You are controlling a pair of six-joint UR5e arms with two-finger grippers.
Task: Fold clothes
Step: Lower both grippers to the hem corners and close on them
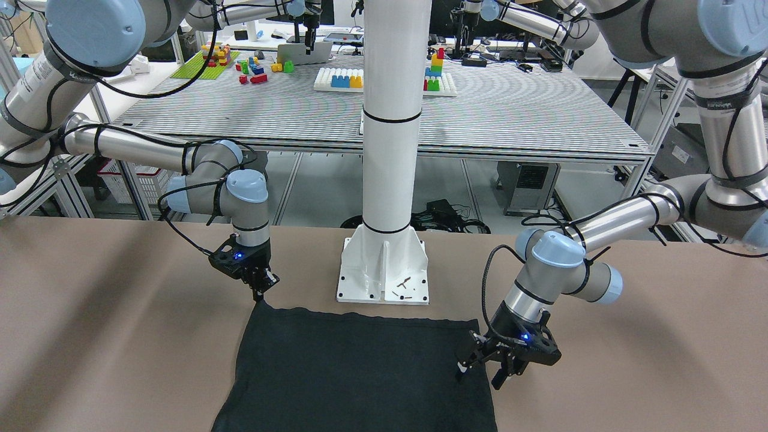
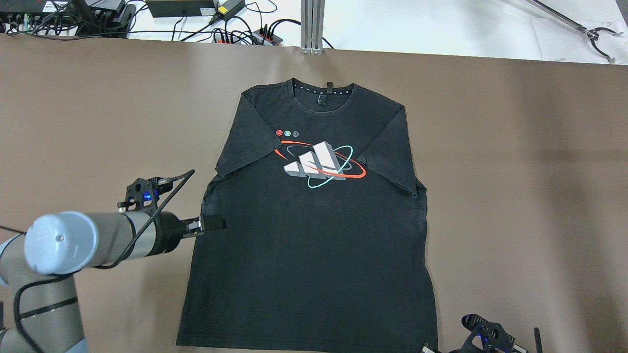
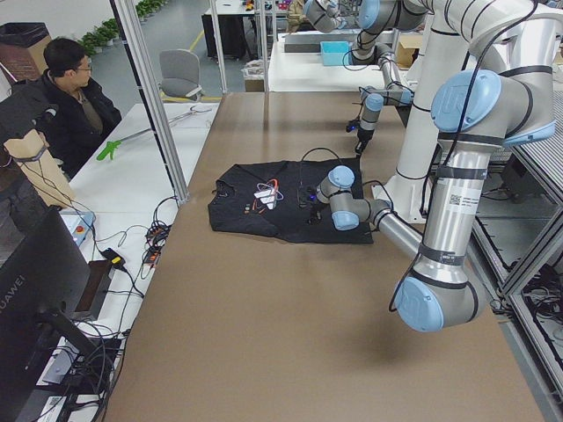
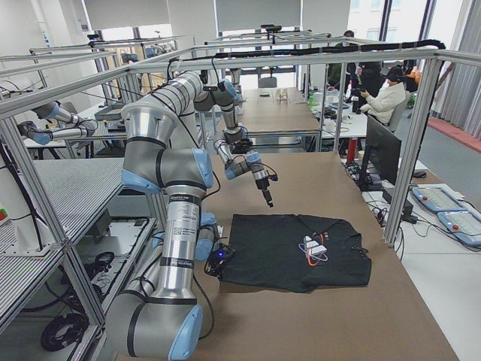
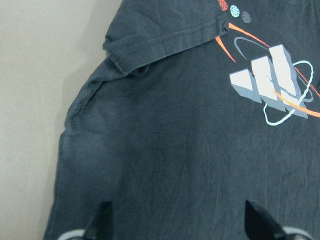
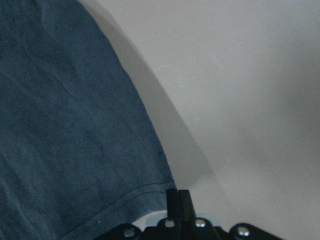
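The clothes are one black T-shirt with a printed logo, lying flat on the brown table with the collar at the far side. My left gripper hovers over the shirt's left side below the sleeve. It is open, and the left wrist view shows its two fingers wide apart above the fabric. My right gripper is at the hem corner nearest the robot, shut on it. That corner of the shirt peaks up to the tip. In the right wrist view the closed fingers meet the hem.
The white pillar's base plate, with a few loose screws on it, stands just behind the hem. A second table with coloured bricks lies beyond. Cables run along the far edge. A person sits beside the table.
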